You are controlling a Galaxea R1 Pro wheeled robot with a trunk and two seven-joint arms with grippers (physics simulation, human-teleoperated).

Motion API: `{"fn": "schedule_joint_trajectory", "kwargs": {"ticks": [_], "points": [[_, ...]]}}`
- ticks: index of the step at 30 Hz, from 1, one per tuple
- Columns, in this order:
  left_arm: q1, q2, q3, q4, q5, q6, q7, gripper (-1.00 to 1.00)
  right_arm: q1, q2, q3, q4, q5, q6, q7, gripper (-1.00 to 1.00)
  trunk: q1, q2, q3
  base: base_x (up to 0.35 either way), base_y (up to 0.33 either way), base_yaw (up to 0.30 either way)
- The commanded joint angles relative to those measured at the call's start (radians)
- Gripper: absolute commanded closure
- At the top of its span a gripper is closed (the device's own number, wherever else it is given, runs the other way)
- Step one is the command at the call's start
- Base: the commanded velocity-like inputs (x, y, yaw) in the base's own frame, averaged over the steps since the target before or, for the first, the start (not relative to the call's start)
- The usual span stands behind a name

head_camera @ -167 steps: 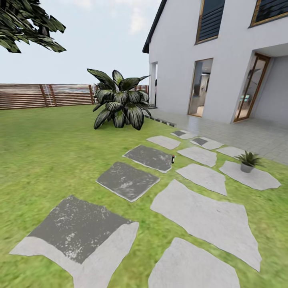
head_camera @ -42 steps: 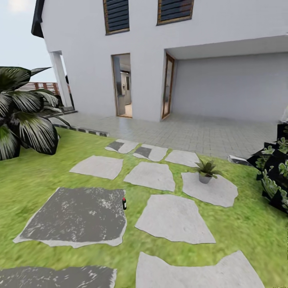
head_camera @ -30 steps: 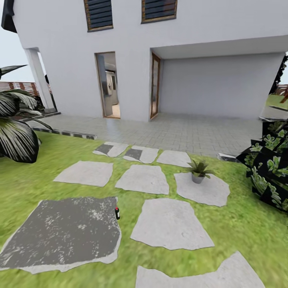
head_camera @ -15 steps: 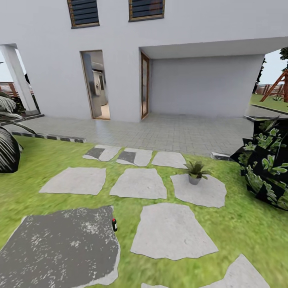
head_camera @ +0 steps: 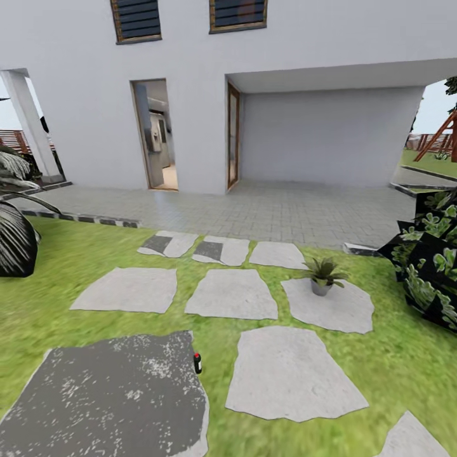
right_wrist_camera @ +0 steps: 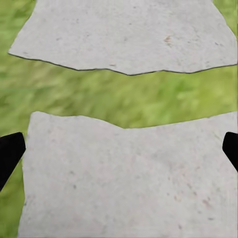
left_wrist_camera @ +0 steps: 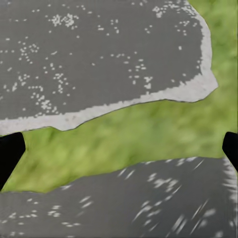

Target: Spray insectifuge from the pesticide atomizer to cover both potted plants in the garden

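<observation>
Green lawn (head_camera: pixel 82 330) spreads across the foreground, blurry and soft in texture, broken by flat irregular stepping stones. Nearest in the head view is a dark grey slab (head_camera: pixel 108 400) flecked with white and edged in a paler rim. The spray bottle (head_camera: pixel 197 363) stands upright just off that slab's right edge, on the grass strip between it and a pale smooth stone (head_camera: pixel 292 374); it is small, dark, with a red spot near the top. Neither claw appears in the head view, so how far the bottle lies from them cannot be told.

The left wrist view looks down on two dark speckled slabs (left_wrist_camera: pixel 99 54) parted by a band of grass, with the left claw (left_wrist_camera: pixel 119 148) showing as black fingertips (left_wrist_camera: pixel 9 153) at the picture's two edges, spread wide with nothing between them. The right wrist view shows two pale, finely grained stones (right_wrist_camera: pixel 129 178) across a grass gap, and the right claw (right_wrist_camera: pixel 119 148) is likewise spread apart and holds nothing.

Farther out, one potted plant (head_camera: pixel 324 277), a spiky green rosette in a grey pot, sits on a pale stone (head_camera: pixel 336 311). A black-backed leafy bush (head_camera: pixel 431 266) stands at the right, and dark striped leaves (head_camera: pixel 16 241) at the left. Beyond lie a grey tiled terrace (head_camera: pixel 266 212) and a white house (head_camera: pixel 285 38) with wood-framed doors.
</observation>
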Motion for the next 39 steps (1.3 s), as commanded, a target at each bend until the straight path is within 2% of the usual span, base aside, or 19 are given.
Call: {"fn": "schedule_joint_trajectory", "kwargs": {"ticks": [1,8,12,13,14,16,17,19,20,22,26,29,31,39], "points": [[-0.001,0.000,0.001,0.001,0.001,-0.003,0.000,-1.00,0.000,0.000,0.001,0.000,0.001,-0.003,0.001,-1.00,0.000,0.000,-0.001,0.009,0.292,0.000],[-0.006,-0.008,-0.007,-0.012,-0.013,-0.003,-0.001,-1.00,0.000,0.000,0.005,-0.019,0.002,-0.002,0.003,-1.00,0.000,0.000,-0.001,0.002,0.299,0.000],[-0.028,-0.015,-0.019,-0.043,-0.034,0.003,-0.001,-1.00,-0.004,0.000,0.005,-0.112,0.002,-0.002,0.000,-1.00,0.000,0.000,-0.001,0.000,0.302,0.000],[-0.052,-0.016,-0.020,-0.057,-0.041,0.008,-0.001,-1.00,-0.009,-0.001,0.004,-0.151,0.002,0.000,0.000,-1.00,0.000,0.000,-0.001,0.059,0.270,0.000],[-0.117,-0.017,-0.023,-0.067,-0.048,0.017,-0.002,-1.00,-0.035,-0.001,0.004,-0.219,0.003,0.003,-0.001,-1.00,0.000,0.000,-0.001,0.128,0.156,0.000],[-0.185,-0.019,-0.024,-0.067,-0.051,0.032,-0.002,-1.00,-0.079,-0.002,0.004,-0.257,0.003,0.006,0.001,-1.00,0.000,0.000,-0.001,0.067,0.082,0.000],[-0.201,-0.020,-0.024,-0.067,-0.051,0.039,-0.002,-1.00,-0.093,-0.002,0.004,-0.262,0.003,0.007,0.001,-1.00,0.000,0.000,-0.001,0.042,0.051,0.000],[-0.263,-0.024,-0.024,-0.068,-0.052,0.084,-0.003,-1.00,-0.175,-0.002,0.003,-0.276,0.004,0.015,0.002,-1.00,0.000,0.000,-0.001,0.018,0.021,0.000],[-0.295,-0.031,-0.025,-0.070,-0.052,0.107,-0.003,-1.00,-0.216,-0.002,0.003,-0.280,0.004,0.040,0.002,-1.00,0.000,0.000,-0.001,0.007,0.009,0.000],[-0.355,-0.049,-0.025,-0.069,-0.053,0.131,-0.004,-1.00,-0.273,-0.002,0.002,-0.290,0.002,0.136,0.000,-1.00,0.000,0.000,-0.001,0.003,0.003,0.000],[-0.385,-0.081,-0.027,-0.068,-0.064,0.153,-0.002,-1.00,-0.320,-0.005,-0.002,-0.347,0.001,0.217,0.003,-1.00,0.000,0.000,-0.001,0.001,0.001,0.000],[-0.391,-0.090,-0.038,-0.067,-0.107,0.159,0.005,-1.00,-0.330,-0.011,-0.001,-0.372,0.002,0.234,0.004,-1.00,0.000,0.000,-0.001,0.000,0.000,0.000],[-0.389,-0.093,-0.044,-0.066,-0.141,0.154,0.008,-1.00,-0.333,-0.031,0.000,-0.377,0.003,0.240,0.004,-1.00,0.000,0.000,-0.001,0.000,0.000,0.000],[-0.388,-0.094,-0.046,-0.066,-0.157,0.148,0.007,-1.00,-0.335,-0.052,0.000,-0.376,0.004,0.242,0.004,-1.00,0.000,0.000,-0.001,0.037,0.000,0.000]]}}
